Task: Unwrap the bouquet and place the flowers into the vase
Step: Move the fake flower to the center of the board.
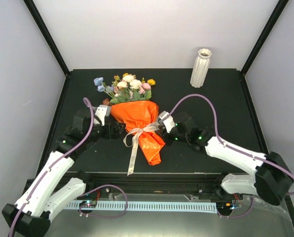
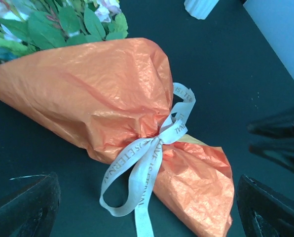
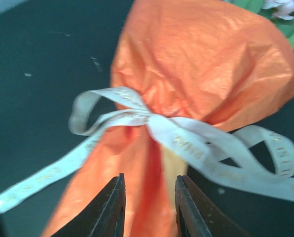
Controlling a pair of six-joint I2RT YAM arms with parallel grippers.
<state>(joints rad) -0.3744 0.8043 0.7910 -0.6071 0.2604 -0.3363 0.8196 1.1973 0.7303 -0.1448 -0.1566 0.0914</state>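
**Top external view.** The bouquet [image 1: 137, 116] lies flat on the dark table [image 1: 211, 103], directly between the two grippers. The flowers [image 1: 129, 84] point away from the arm bases and the pointed paper tail points toward them. The left gripper [image 1: 121, 129] sits just beside the bouquet's left flank. The right gripper [image 1: 159, 129] is just beside the knot of the cream ribbon [image 1: 134, 143] on the opposite flank. The vase [image 1: 201, 67] stands upright, far beyond the right gripper, at the back edge of the table.

**Left wrist view.** The left gripper [image 2: 147, 177] is spread wide and holds nothing, its fingers at the two lower corners. The orange cone crosses the space ahead of the fingers, and the ribbon bow hangs between them. The leaves lie ahead to the left, and the base of the vase is far ahead. The right gripper's dark fingers [image 2: 249, 138] enter from the right, just beyond the paper tail.

**Right wrist view.** The right gripper [image 3: 150, 177] has its jaws a narrow gap apart. Orange paper shows in that gap, but it cannot be told whether the jaws pinch it. The ribbon knot lies just ahead of the fingertips, with its loops spreading to both sides.
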